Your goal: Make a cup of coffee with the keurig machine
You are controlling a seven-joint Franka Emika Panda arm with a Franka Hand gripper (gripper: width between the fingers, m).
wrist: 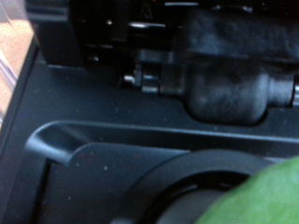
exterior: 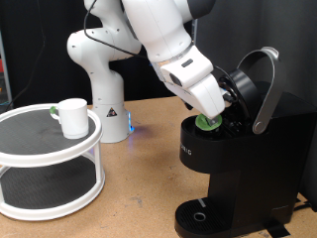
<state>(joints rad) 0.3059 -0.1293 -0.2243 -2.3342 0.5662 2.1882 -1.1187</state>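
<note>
- The keurig machine stands at the exterior view's right, its silver-grey lid handle raised, so the brew head is open.
- A green-topped pod sits at the mouth of the open chamber, right under the gripper, which reaches in from the upper left.
- A grey fingertip shows at the pod's green top, in front of the raised lid; whether the fingers pinch the pod or have let go of it I cannot tell.
- The pod lies straight below the fingers, along their line of reach, with its flat green top facing up toward the hand.
- In the wrist view a blurred green patch fills one corner beside the chamber's dark curved rim; the fingers themselves do not show there.
- The cup stands well apart at the exterior view's left, upright on the top tier of a round white shelf, not under the spout.
- The drip base has nothing on it.
- The machine's right side is cut off by the frame.
</note>
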